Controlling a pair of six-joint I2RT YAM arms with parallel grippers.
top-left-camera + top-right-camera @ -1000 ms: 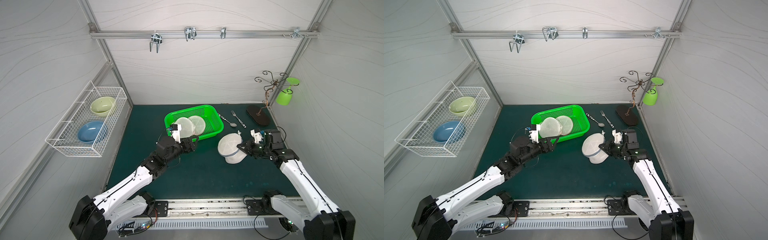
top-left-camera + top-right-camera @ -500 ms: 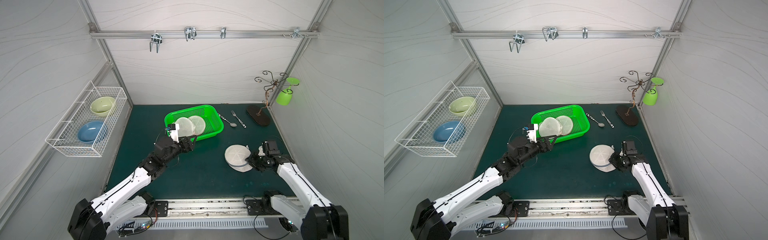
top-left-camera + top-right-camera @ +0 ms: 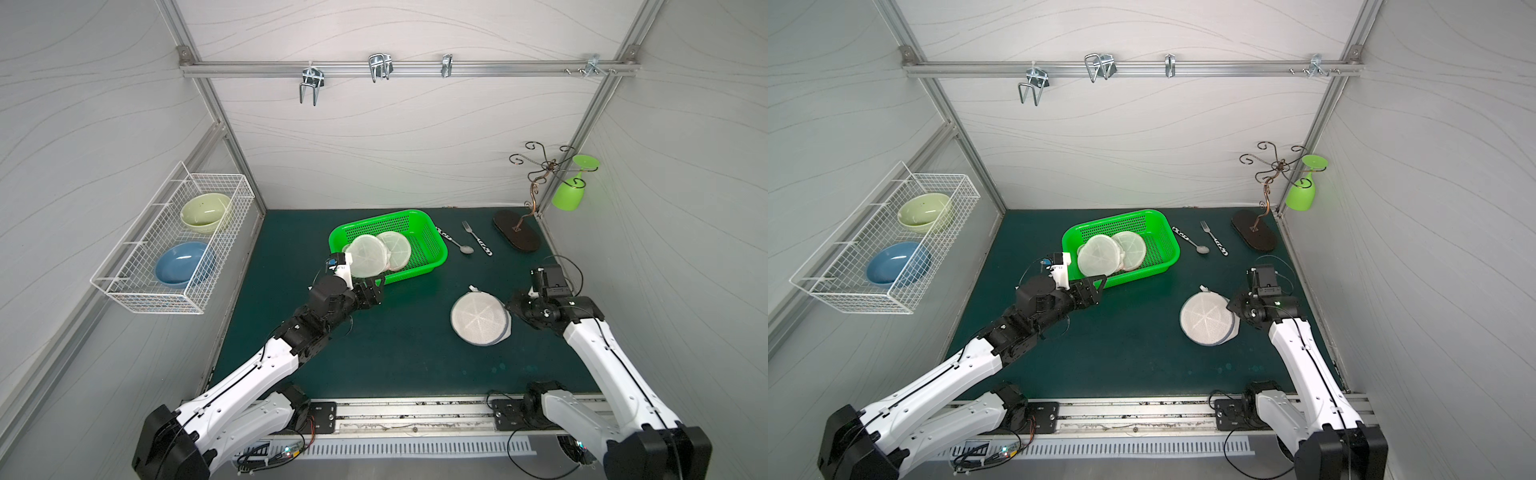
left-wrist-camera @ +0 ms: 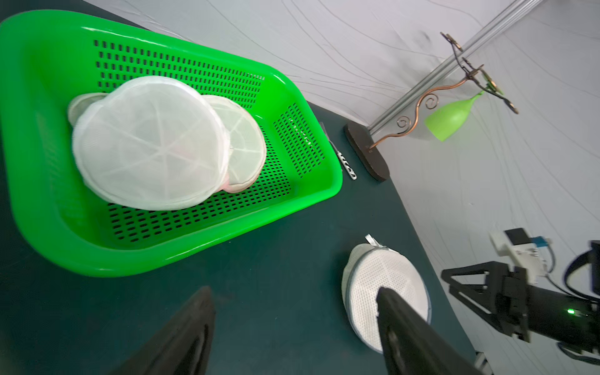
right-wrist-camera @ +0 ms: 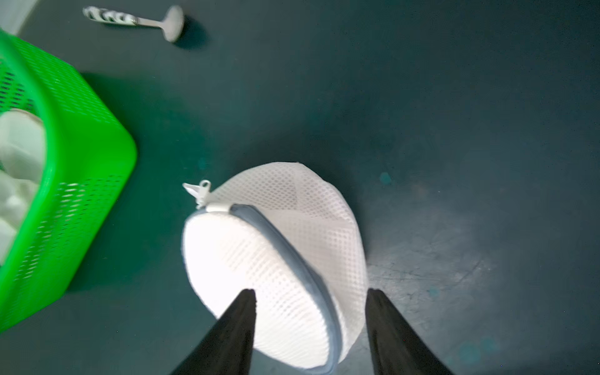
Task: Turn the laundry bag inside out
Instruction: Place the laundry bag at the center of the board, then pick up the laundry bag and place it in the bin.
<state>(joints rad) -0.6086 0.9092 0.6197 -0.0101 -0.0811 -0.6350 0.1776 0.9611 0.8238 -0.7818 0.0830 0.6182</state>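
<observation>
The bag [image 3: 478,320] lies flat on the table [image 3: 395,357] at about 3 o'clock from the table's middle in both top views. It is a round white mesh pouch with a grey rim, and its small white zip pull [image 5: 199,191] sits near its 12 o'clock edge. The right fingers [image 5: 227,334] are at the bag's 3 o'clock side, low over the table, and stand moderately apart. In the right wrist view the grey rim runs into the gap between them, with one tip over the white mesh face and the other just off the bag's edge, and nothing is pinched. Whether either tip brushes the mesh I cannot tell. The left fingers [image 4: 191,331] are spread wide and hold nothing. They hover over bare table just beside the 7 o'clock corner of the basket [image 3: 419,271], well apart from the bag. The basket stands at 12 o'clock from the table's middle with mesh discs [image 3: 365,259] inside. A spoon [image 3: 455,242] and fork [image 3: 478,240] lie at the bag's 12 o'clock.
</observation>
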